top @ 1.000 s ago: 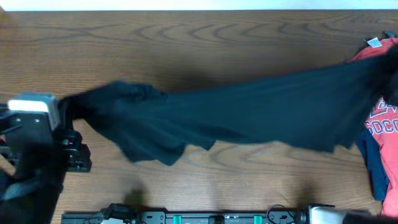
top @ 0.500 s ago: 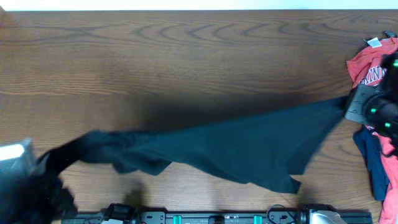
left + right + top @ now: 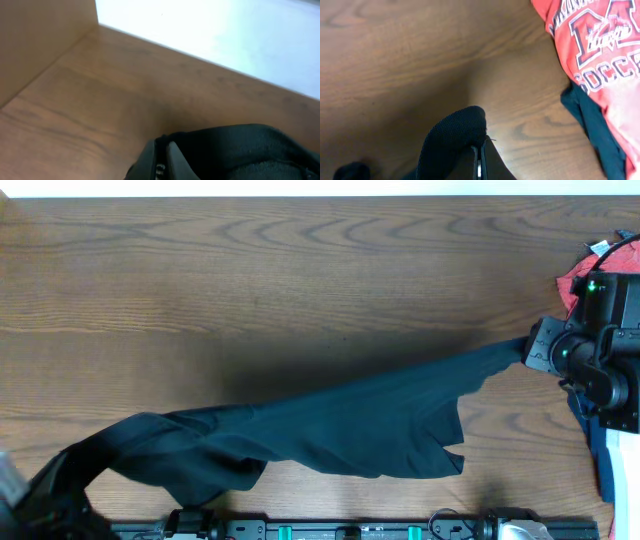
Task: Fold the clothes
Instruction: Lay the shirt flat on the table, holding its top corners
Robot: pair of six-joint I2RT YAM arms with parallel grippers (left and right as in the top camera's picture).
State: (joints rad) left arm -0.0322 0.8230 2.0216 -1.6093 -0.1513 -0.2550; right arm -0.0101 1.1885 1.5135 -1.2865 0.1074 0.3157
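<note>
Here the black T-shirt (image 3: 340, 425) is pulled out in a long, wrinkly band between the two grippers. The right gripper (image 3: 480, 162) pinches one end tight. The left gripper (image 3: 161, 161) is squeezed shut on the other end. Only the right wrist view shows the white letters on the red T-shirt (image 3: 600, 45), which lies near that gripper beside the navy garment (image 3: 592, 125).

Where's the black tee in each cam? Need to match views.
Overhead: limp black fabric T-shirt stretched across the lower half, bottom-left corner up to the right claw.
Left wrist: bottom right, bunched at the left claw.
Right wrist: bottom centre, pinched in the right claw.
Shared landmark: brown wood-grain table.
</note>
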